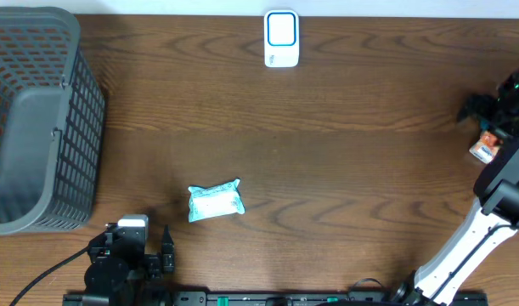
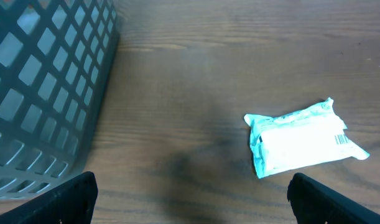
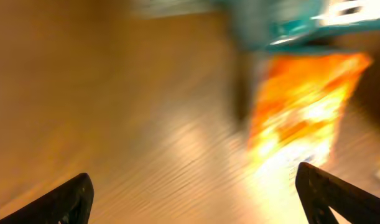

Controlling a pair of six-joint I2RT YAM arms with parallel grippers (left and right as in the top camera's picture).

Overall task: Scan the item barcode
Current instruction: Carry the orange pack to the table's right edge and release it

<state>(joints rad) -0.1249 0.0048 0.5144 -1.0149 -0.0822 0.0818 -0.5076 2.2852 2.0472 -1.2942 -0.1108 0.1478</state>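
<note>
The item, a white and teal packet (image 1: 215, 202), lies flat on the wooden table left of centre. In the left wrist view the packet (image 2: 301, 140) shows a small barcode (image 2: 341, 138) at its right end. My left gripper (image 2: 190, 205) is open near the table's front edge, short of the packet and holding nothing. The white scanner (image 1: 282, 38) with a blue-framed window stands at the back centre. My right gripper (image 3: 193, 199) is open and empty at the far right (image 1: 490, 109); the view is blurred, with an orange packet (image 3: 301, 106) just beyond its fingertips.
A large grey mesh basket (image 1: 38, 119) fills the left side, its wall (image 2: 46, 81) close to my left gripper. The orange packet (image 1: 485, 146) lies by the right edge beside the right arm (image 1: 463, 246). A blurred teal object (image 3: 283, 22) sits behind it.
</note>
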